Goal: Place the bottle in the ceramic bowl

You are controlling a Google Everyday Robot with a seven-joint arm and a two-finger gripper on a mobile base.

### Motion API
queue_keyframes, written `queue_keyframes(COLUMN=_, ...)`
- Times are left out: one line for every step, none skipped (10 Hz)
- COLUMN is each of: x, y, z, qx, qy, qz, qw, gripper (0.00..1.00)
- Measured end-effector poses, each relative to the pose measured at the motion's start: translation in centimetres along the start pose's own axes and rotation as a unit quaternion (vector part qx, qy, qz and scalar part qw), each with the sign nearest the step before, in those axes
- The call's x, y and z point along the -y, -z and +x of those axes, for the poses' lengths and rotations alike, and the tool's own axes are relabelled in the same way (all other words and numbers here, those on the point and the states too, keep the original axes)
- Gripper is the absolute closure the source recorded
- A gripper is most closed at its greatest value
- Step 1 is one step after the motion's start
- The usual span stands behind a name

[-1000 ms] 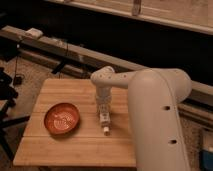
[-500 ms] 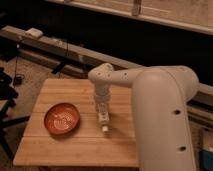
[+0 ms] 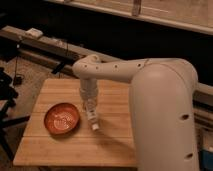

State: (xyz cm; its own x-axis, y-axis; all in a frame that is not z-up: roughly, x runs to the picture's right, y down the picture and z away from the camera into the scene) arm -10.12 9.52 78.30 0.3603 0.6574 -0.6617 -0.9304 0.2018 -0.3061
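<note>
Over the middle of a pale wooden surface, the gripper, pointing straight down at the end of a bulky white arm reaching in from the right. Pinched between the jaws, the upper end of the bottle. Below them, only the lower part of that bottle on show: slim and white, hanging slightly tilted, with the narrow cap lowest and leaning a little to the right. Cap well clear of the boards, hanging in the air above them. To the left, flat on the same surface, the bowl: round, shallow, orange-red, with a pale whitish swirl inside. Bottle just beside the bowl's right rim, still outside it, roughly level with its centre from front to back. Gripper likewise to the right of the bowl, not above it. Elbow of the arm above the far half of the surface, with the thick white forearm filling much of the right side of the view. Behind the surface, a grey ledge running from the upper left toward the arm, with a small white box on top of it. Below the ledge at the left, dark cables down toward the floor.
</note>
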Motion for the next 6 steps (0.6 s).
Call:
queue_keyframes(x=-1.6, y=0.3, z=-0.4, qx=-0.002, qy=0.020, qz=-0.007, qw=0.9998, gripper=1.00)
queue_keyframes(x=-2.8, y=0.3, z=-0.7, qx=-0.003, qy=0.035, qz=-0.012, qw=0.9993, gripper=1.00)
queue_keyframes(x=-4.4, y=0.1, z=-0.9, qx=-0.007, qy=0.056, qz=-0.018, qw=0.9983, gripper=1.00)
queue_keyframes(x=-5.2, y=-0.1, z=-1.2, qx=-0.010, qy=0.070, qz=-0.023, qw=0.9973, gripper=1.00)
queue_keyframes(x=-5.8, y=-0.4, z=-1.5, qx=-0.012, qy=0.082, qz=-0.028, qw=0.9962, gripper=1.00)
queue_keyframes(x=-6.9, y=-1.0, z=-2.0, qx=-0.017, qy=0.099, qz=-0.032, qw=0.9945, gripper=1.00)
